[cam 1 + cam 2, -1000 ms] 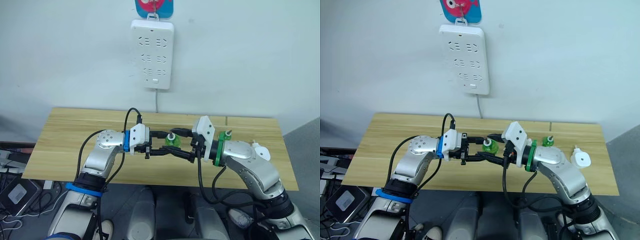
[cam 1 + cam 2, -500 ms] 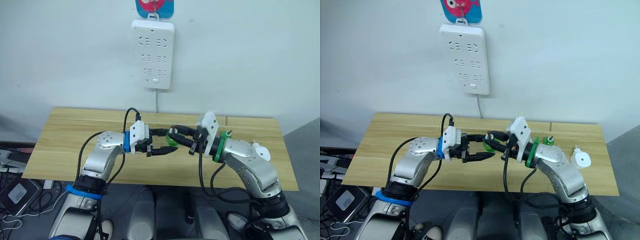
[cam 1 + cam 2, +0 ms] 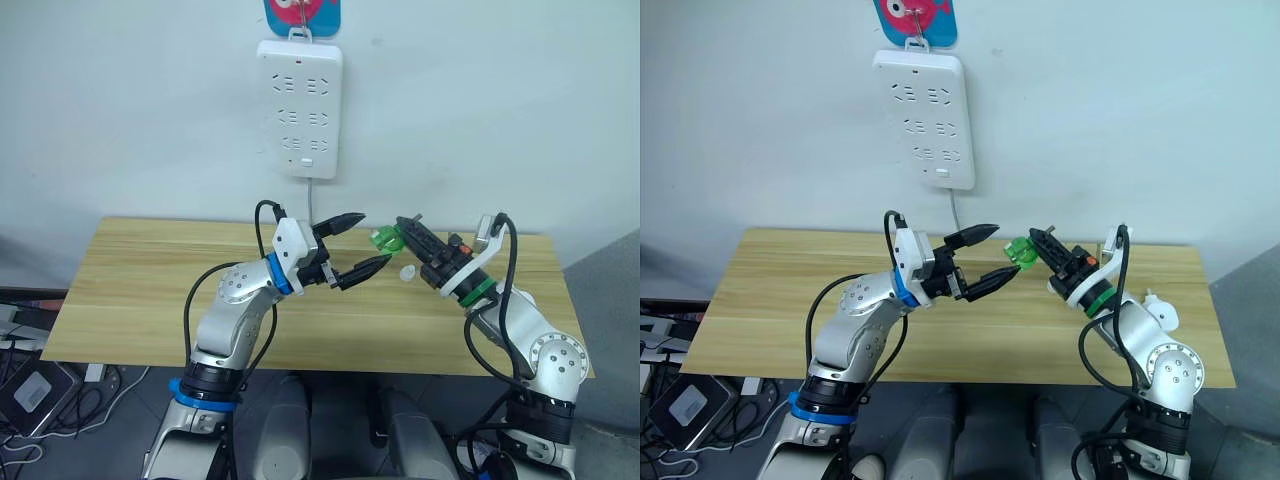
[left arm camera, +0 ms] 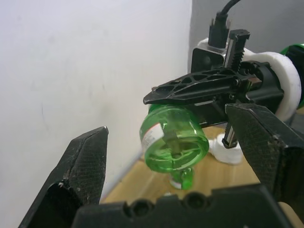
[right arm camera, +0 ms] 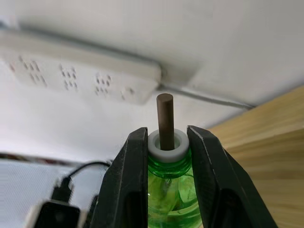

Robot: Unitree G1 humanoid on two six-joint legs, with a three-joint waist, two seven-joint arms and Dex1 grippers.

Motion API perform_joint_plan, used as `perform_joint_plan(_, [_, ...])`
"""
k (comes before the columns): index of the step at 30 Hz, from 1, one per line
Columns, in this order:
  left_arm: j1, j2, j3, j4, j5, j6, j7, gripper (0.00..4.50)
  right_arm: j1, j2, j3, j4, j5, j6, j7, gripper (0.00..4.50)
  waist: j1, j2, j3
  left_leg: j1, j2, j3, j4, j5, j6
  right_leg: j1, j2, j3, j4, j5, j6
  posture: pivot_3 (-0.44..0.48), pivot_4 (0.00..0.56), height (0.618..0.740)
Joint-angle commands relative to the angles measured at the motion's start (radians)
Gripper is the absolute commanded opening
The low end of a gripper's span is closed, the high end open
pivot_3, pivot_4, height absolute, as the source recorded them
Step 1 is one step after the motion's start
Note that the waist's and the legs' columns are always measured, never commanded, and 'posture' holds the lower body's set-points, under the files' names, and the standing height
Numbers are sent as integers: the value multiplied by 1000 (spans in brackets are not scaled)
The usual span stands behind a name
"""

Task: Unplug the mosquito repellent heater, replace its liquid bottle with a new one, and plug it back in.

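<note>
My right gripper (image 3: 401,229) is shut on the neck of a green liquid bottle (image 3: 383,238), held in the air above the wooden table (image 3: 150,270). In the right wrist view the fingers (image 5: 135,161) clamp its white collar, with the brown wick sticking out. My left gripper (image 3: 375,237) is open, and the bottle's round bottom (image 4: 175,140) faces its spread fingers without touching them. The white mosquito repellent heater (image 3: 1161,309) lies on the table, partly behind my right forearm.
A white power strip (image 3: 300,105) hangs on the wall above the table's far edge, its cable running down. Another green bottle (image 4: 183,176) stands on the table beyond the held one. A small white piece (image 3: 408,272) lies below the right gripper.
The left arm rose toward the wall. The left gripper let go of the green bottle and opened; the right gripper carried the bottle to the right.
</note>
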Motion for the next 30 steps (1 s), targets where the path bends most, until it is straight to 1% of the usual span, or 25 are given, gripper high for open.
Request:
perform_joint_plan(1, [0, -27, -20, -38, 27, -46, 49, 4500, 5, -11, 31, -55, 98, -52, -58, 855, -3, 0, 0, 0, 0, 0, 0, 0, 0, 0, 0, 0, 0, 0, 0, 290, 292, 740])
perform_joint_plan(8, [4, -52, -52, -16, 56, -77, 82, 4500, 4, -32, 96, -76, 156, -137, -112, 855, -12, 0, 0, 0, 0, 0, 0, 0, 0, 0, 0, 0, 0, 0, 0, 288, 296, 740])
perform_joint_plan(20, [24, -91, -77, -19, 100, -87, 173, 4500, 3, -76, 158, -95, 193, -222, -121, 855, -15, 0, 0, 0, 0, 0, 0, 0, 0, 0, 0, 0, -1, 0, 0, 292, 298, 740])
perform_joint_plan(29, [25, -117, -86, -27, 94, -86, 203, 4500, 2, -100, 191, -100, 200, -244, -116, 855, -15, 0, 0, 0, 0, -1, 0, 0, 0, 0, 0, 0, -1, 0, 0, 292, 298, 740])
perform_joint_plan(30, [29, -114, -91, -30, 91, -83, 197, 4313, 2, -101, 192, -101, 202, -247, -117, 855, -15, 0, 0, 0, 0, -1, 0, 0, 0, 0, 0, 0, -1, 0, 0, 292, 298, 740])
